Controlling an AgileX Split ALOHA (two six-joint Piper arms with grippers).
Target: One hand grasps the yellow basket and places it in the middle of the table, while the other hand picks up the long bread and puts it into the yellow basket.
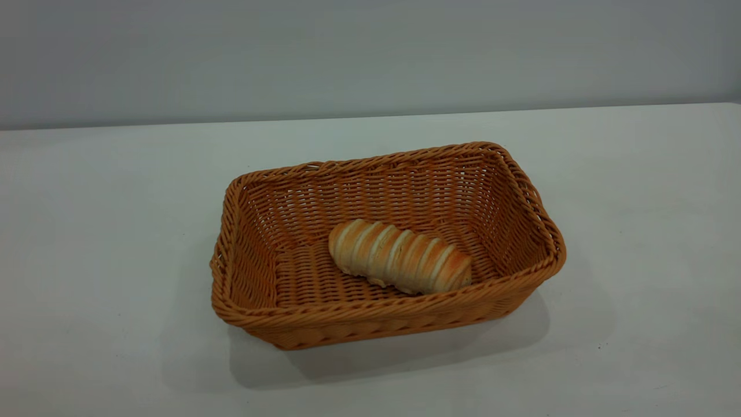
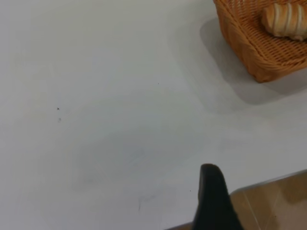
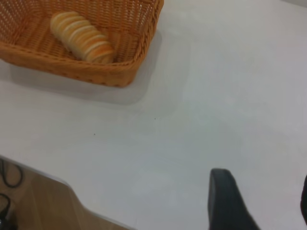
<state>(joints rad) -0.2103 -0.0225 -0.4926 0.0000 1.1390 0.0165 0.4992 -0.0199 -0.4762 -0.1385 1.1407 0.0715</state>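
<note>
The yellow basket [image 1: 249, 231] stands in the middle of the white table [image 1: 104, 243], and the long bread [image 1: 399, 256] lies on its woven floor, slanted toward the front right corner. Neither gripper shows in the exterior view. In the left wrist view my left gripper [image 2: 261, 206] hangs near the table's edge, far from the basket [image 2: 249, 43] and bread [image 2: 285, 20], with one black finger showing and a wide empty gap beside it. My right gripper [image 3: 265, 203] hovers open over bare table, well away from the basket [image 3: 72, 64] and bread [image 3: 81, 37].
The table's edge [image 2: 268, 181] runs close to the left gripper, with wooden floor [image 2: 273, 206] beyond it. Another edge [image 3: 43, 173] and floor with dark cables [image 3: 9, 177] lie beside the right gripper. A grey wall [image 1: 370, 52] closes the back.
</note>
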